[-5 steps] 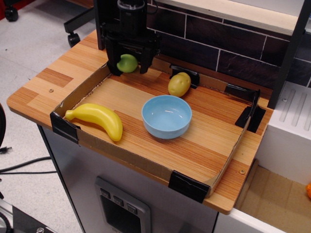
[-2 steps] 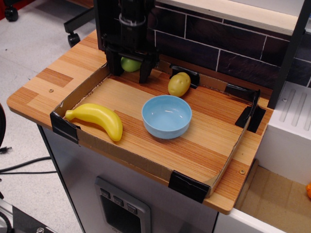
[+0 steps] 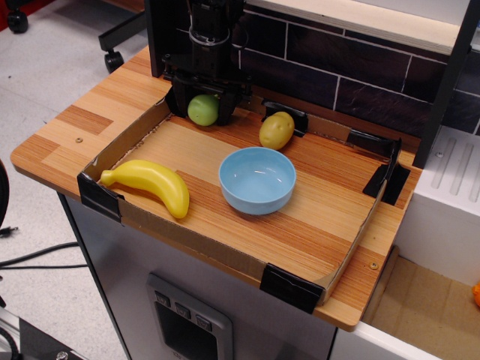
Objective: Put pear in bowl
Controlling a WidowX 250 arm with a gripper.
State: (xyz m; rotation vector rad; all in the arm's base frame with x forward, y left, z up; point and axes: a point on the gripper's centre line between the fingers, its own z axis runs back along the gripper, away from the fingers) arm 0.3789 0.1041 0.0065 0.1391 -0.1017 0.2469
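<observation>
The light-green pear (image 3: 202, 109) is at the back left of the cardboard tray, low by the tray floor. My gripper (image 3: 203, 106) hangs straight down over it, its black fingers (image 3: 226, 109) pressed against both sides of the pear, shut on it. The light-blue bowl (image 3: 257, 180) stands empty in the middle of the tray, in front of and to the right of the pear and apart from it.
A yellow banana (image 3: 152, 183) lies at the tray's front left. A yellow-brown potato-like fruit (image 3: 276, 130) sits behind the bowl. The low tray wall (image 3: 120, 140) has black corner clips. A dark tiled wall (image 3: 337, 67) stands behind.
The gripper has come down and slightly right around the pear. The pear has shifted a little toward the front between the fingers. The bowl, banana and potato-like fruit have not moved.
</observation>
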